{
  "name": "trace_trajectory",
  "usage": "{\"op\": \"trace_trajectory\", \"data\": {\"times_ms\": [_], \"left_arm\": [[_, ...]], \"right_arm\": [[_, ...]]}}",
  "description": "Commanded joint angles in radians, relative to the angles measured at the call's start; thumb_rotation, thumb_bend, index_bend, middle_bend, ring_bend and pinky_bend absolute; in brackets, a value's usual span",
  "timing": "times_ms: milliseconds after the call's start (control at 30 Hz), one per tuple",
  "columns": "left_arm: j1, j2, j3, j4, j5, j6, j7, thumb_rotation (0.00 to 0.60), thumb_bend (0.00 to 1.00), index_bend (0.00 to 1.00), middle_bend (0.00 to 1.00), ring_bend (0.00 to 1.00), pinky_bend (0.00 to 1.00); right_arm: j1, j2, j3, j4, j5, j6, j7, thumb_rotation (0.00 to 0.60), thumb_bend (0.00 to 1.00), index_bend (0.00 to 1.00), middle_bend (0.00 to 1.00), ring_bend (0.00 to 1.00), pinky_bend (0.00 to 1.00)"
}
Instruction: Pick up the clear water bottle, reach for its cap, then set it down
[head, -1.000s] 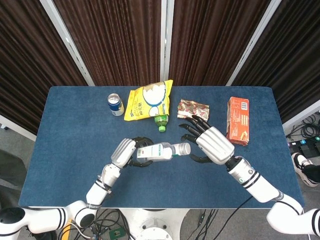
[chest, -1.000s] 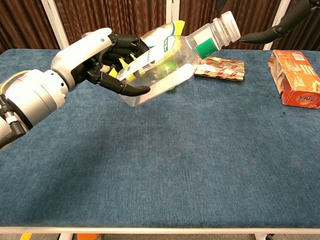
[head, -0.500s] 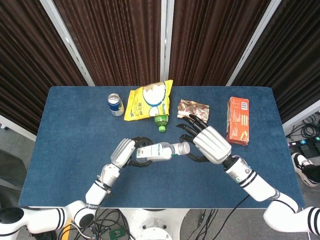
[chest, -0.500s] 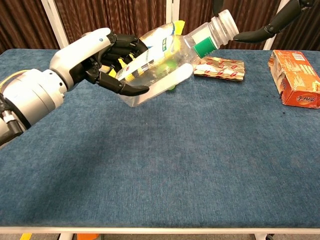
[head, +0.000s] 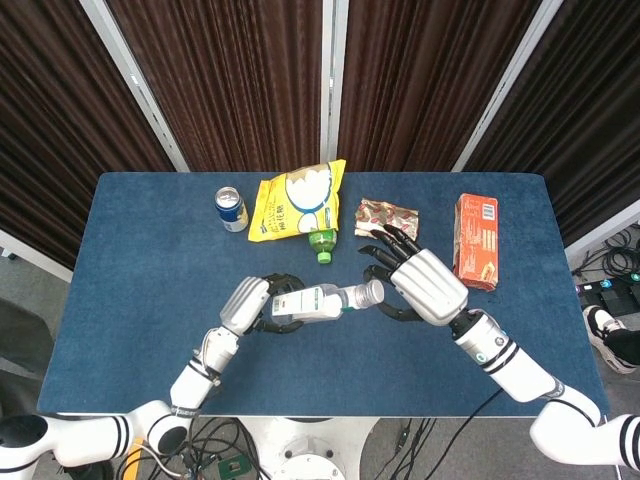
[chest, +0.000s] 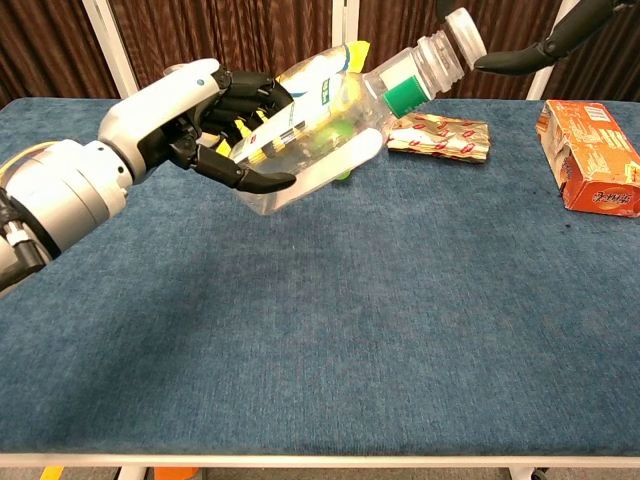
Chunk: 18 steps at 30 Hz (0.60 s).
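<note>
Left hand (chest: 215, 125) grasping the clear water bottle (chest: 330, 120) mid-frame, tilted, above the table (chest: 400, 330); right hand (head: 425, 285), fingers spread and empty, beside its cap (chest: 462, 35).

A desk (head: 140, 260) covered in blue felt carries the things. Along its far side lie a small can (head: 231, 209) standing upright, a yellow snack bag (head: 297, 199) lying flat just beside it, a green-capped bottle (head: 322, 243) at the bag's near edge, a crinkled foil packet (head: 388, 215), and an orange carton (head: 476, 241) toward the right end.
</note>
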Motion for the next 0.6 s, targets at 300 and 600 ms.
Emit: {"op": "trace_trajectory", "data": {"times_ms": [300,600], "left_arm": [[0.036,0.159,0.049,0.046,-0.137,-0.109,0.337,0.6,0.36,0.52,0.52,0.42,0.46],[0.05,0.209,0.067,-0.064,-0.309,-0.153,0.63,0.6,0.35,0.26,0.29,0.16,0.32]], "right_arm": [[-0.052,0.089,-0.04,-0.001,0.046,-0.02,0.027,0.6,0.24,0.48,0.18,0.0,0.0],[-0.034,0.01,-0.098,0.087,0.078,-0.143,-0.011,0.6,0.24,0.48,0.17,0.0,0.0]]}}
